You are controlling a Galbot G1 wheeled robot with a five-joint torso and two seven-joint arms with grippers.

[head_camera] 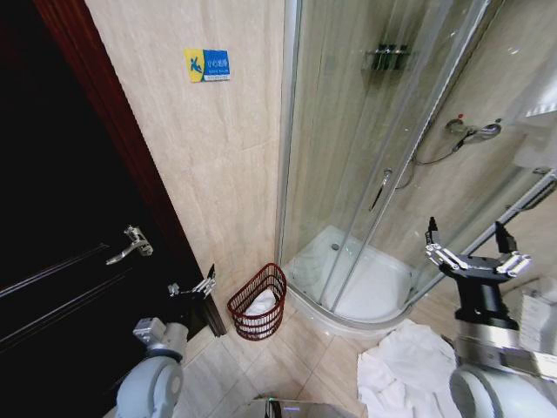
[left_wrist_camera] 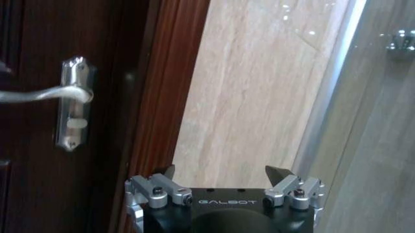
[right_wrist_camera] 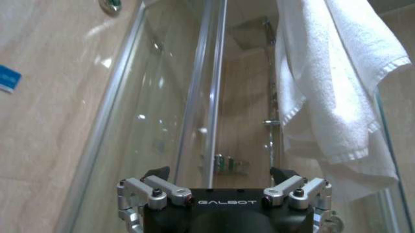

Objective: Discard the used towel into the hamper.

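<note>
— Where were the grippers?
— The left gripper (head_camera: 191, 288) hung low by the dark door (head_camera: 61, 261), fingers apart, empty. The right gripper (head_camera: 474, 246) was raised before the shower glass (head_camera: 365, 157), also spread and empty.
— And the hamper?
— The hamper (head_camera: 258, 302) stood against the wall beside the shower, something white inside, probably a towel. Another white towel (right_wrist_camera: 331, 82) hung beyond the right gripper.

Your right gripper (head_camera: 476, 245) has a black body, silver metal finger linkages and dark fingertips. In both wrist views, "GALBOT" is printed white across the black housing, with dark screws in the silver knuckles. Your arm joints are rounded and grey-white.
</note>
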